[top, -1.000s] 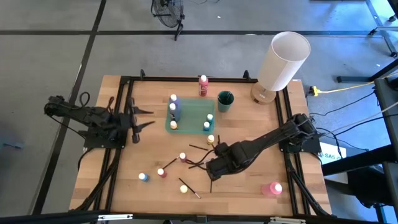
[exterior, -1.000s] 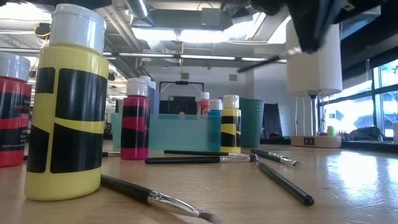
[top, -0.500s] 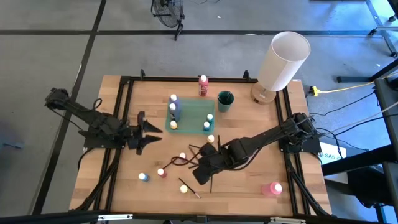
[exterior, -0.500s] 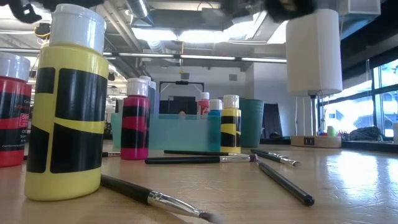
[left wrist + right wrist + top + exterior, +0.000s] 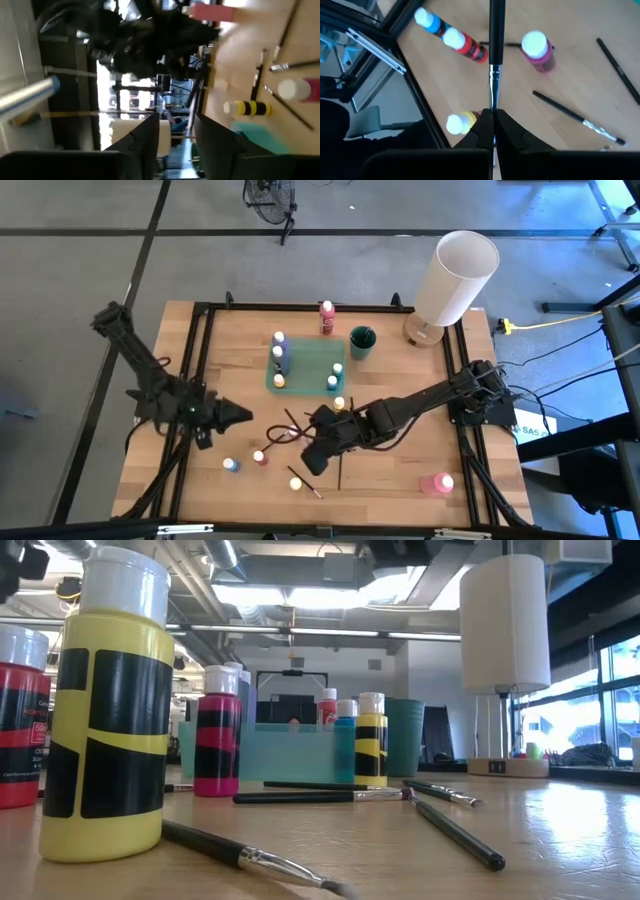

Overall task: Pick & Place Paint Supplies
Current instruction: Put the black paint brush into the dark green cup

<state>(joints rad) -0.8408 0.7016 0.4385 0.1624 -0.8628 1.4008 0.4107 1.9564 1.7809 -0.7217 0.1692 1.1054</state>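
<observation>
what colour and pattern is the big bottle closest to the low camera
Yellow with black bands and a white cap; the bottle shows best in the low view.

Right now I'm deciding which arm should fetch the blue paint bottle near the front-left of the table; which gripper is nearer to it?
Left. The left gripper hovers just behind the blue paint bottle; the right gripper, shut on a brush, is farther off to its right.

From above, my table [image 5: 400, 480] sits in even, soft light with only faint shadows. At table height, ceiling lights [image 5: 290, 595] blaze white overhead and windows [image 5: 560, 720] glare along the right edge, sheening the wood. The near yellow bottle [image 5: 110, 710] looks soft; the brush [image 5: 250, 858] tip blurs. My left wrist's picture is smeared, with a burnt-out streak of daylight. My right wrist's picture is bright and crisp.
</observation>
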